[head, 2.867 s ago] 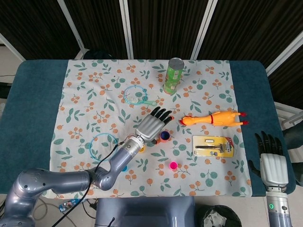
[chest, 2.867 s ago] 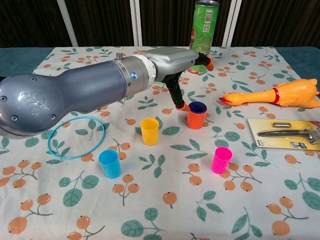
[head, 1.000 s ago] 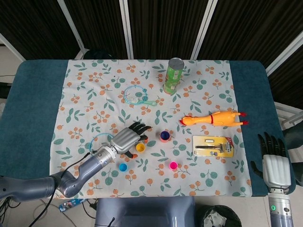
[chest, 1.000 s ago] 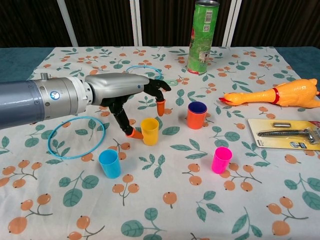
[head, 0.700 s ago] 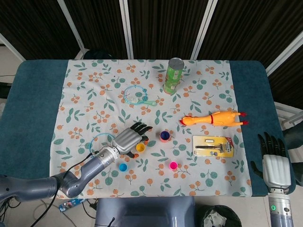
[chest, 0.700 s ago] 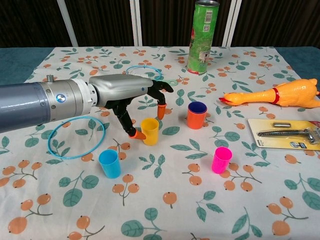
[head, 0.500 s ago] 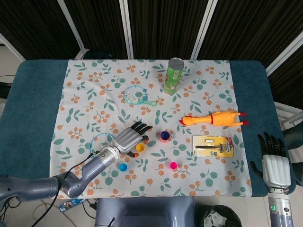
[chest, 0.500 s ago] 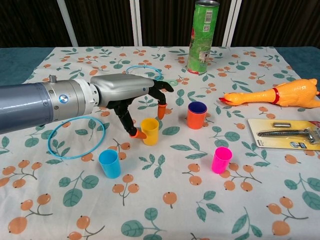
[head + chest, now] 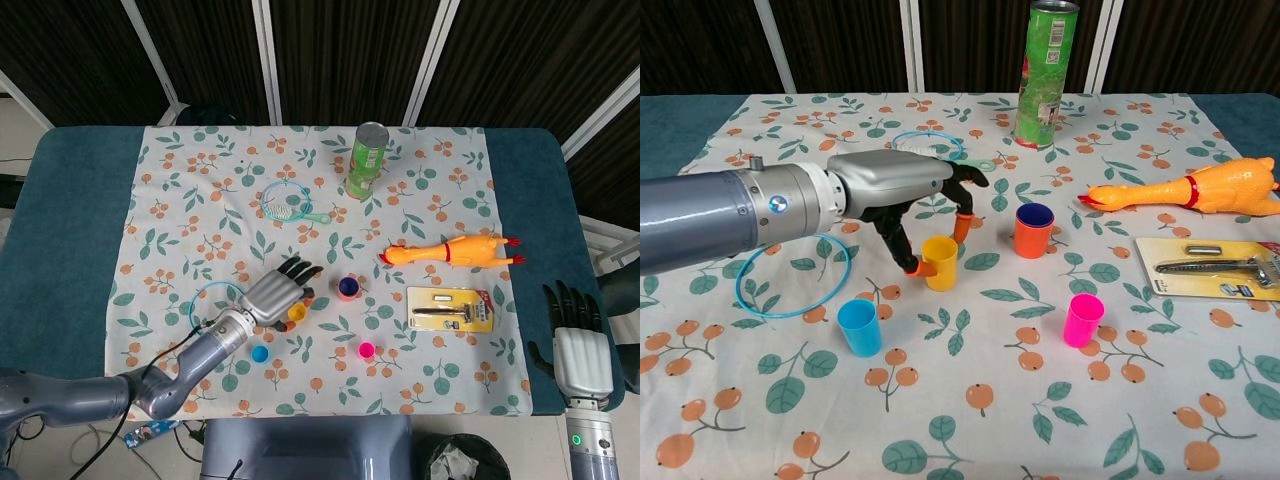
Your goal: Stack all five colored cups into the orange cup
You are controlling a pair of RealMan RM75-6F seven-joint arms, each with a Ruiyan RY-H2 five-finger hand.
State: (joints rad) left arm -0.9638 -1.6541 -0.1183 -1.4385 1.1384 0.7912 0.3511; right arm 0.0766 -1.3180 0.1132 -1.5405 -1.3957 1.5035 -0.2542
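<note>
My left hand (image 9: 902,187) reaches over the yellow cup (image 9: 939,262), which stands upright on the cloth. Its thumb tip touches the cup's left side, and the other fingers (image 9: 962,226) curve just behind the rim; a full grip does not show. The orange cup (image 9: 1032,233) stands to the right with a dark blue cup nested inside it. A light blue cup (image 9: 860,327) and a pink cup (image 9: 1082,319) stand nearer the front. In the head view the left hand (image 9: 273,296) sits beside the yellow cup (image 9: 297,313). My right hand (image 9: 575,345) is held over the table's right end, fingers extended and holding nothing.
A green can (image 9: 1045,75) stands at the back. A rubber chicken (image 9: 1188,190) and a carded tool pack (image 9: 1220,267) lie at the right. A blue ring (image 9: 790,275) lies at the left under my forearm, and a smaller hoop (image 9: 287,201) lies further back.
My left hand pulled back from the orange cup to the yellow cup, then edged right, bringing its thumb against the cup's side. The cups and my right hand stayed put.
</note>
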